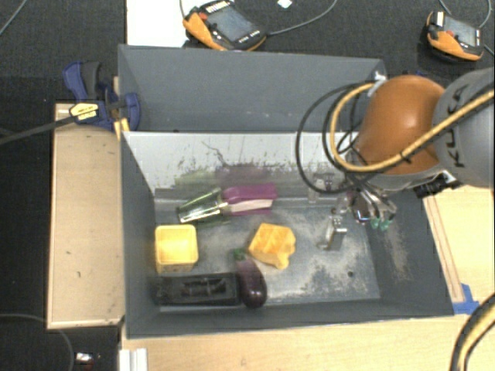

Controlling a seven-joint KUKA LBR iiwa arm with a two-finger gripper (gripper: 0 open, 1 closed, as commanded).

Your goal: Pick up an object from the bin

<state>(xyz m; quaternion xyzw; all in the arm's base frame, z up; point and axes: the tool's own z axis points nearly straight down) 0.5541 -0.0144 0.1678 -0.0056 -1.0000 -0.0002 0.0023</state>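
My gripper (334, 234) hangs low over bare bin floor in the right half of the bin, with nothing seen in it. The nearest thing is an orange-yellow lump (272, 245), a short way to its left and apart from it. Below and left of that lump lies a small dark purple eggplant (251, 284), its end against a black rectangular block (195, 289) at the front wall.
A yellow cube (176, 246) sits at the left. By the back wall lie a pink and purple flat piece (249, 198) and a greenish clear piece (199, 206). The arm with its orange cover and cables leans in from the right.
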